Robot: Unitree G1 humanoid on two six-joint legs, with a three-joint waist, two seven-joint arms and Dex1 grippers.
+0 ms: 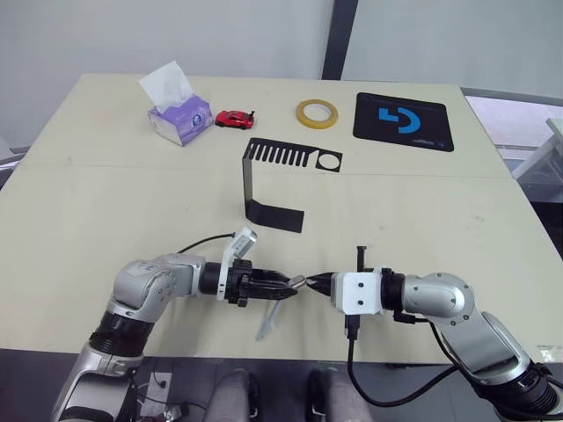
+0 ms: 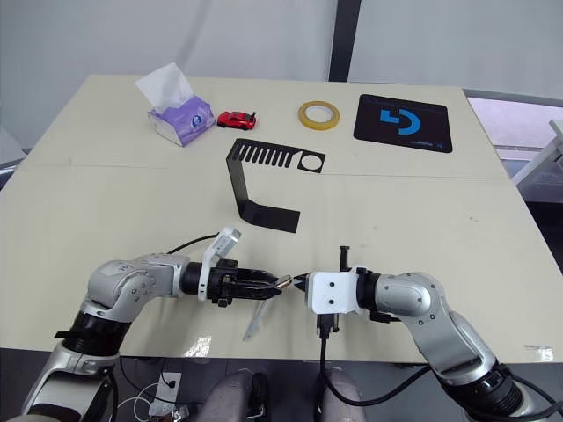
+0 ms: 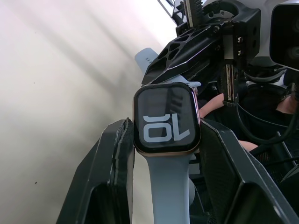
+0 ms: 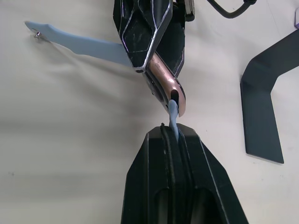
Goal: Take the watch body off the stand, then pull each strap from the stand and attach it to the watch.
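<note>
While the left gripper (image 1: 283, 285) clamps the watch body (image 3: 166, 119), the right gripper (image 4: 171, 132) pinches a strap (image 4: 173, 113)
Screen reads "10"; other strap (image 1: 269, 320) hangs below

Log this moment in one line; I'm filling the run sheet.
left end effector: shut on watch body | right end effector: shut on second strap, at case slot | stand: empty
</note>
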